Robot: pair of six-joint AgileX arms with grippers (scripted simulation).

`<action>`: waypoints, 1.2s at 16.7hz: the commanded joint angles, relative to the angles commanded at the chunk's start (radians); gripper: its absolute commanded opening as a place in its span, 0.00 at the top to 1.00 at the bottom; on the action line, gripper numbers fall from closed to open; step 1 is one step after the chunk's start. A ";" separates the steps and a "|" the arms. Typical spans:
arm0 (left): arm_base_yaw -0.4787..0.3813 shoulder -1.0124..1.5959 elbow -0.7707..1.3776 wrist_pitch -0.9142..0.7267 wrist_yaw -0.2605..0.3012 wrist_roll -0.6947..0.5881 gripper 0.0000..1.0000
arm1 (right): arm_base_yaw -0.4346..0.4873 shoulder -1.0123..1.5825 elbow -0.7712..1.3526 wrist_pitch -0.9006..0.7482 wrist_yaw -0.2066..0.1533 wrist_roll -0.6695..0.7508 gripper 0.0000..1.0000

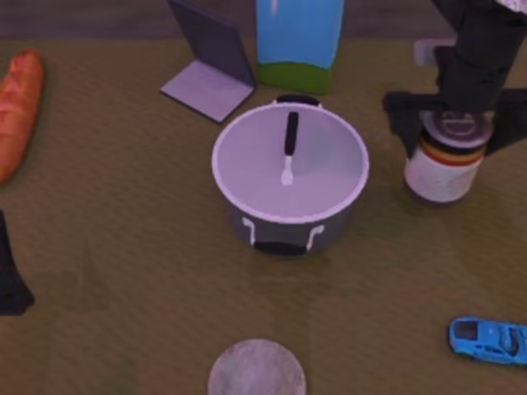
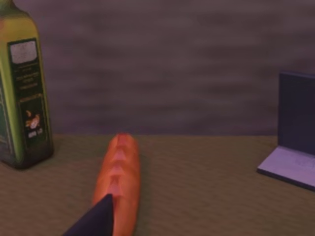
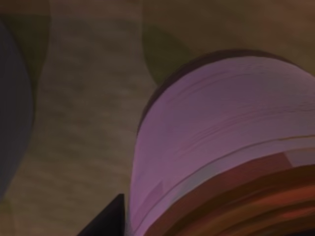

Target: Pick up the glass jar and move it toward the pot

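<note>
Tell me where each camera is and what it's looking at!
Top view: sits above the table looking down at the pot, the glass jar and the right gripper over the jar; the left arm is parked at the left edge.
Left wrist view: low by the table, facing the bread loaf, a green bottle and a laptop; one dark fingertip shows.
Right wrist view: pressed close to the jar's side.
Shared: the jar; the loaf and laptop.

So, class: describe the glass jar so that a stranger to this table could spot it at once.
Find the big grey pot mid-table. To its right, under the right gripper, stands the glass jar. It is squat and whitish, with orange-and-dark neck bands, unlike the tall blue carton behind the pot.
</note>
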 joint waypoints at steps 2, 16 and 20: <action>0.000 0.000 0.000 0.000 0.000 0.000 0.00 | 0.001 0.002 -0.016 0.018 0.000 0.000 1.00; 0.000 0.000 0.000 0.000 0.000 0.000 0.00 | 0.008 0.032 -0.153 0.183 0.001 0.002 0.70; 0.000 0.000 0.000 0.000 0.000 0.000 0.00 | 0.008 0.032 -0.153 0.183 0.001 0.002 0.40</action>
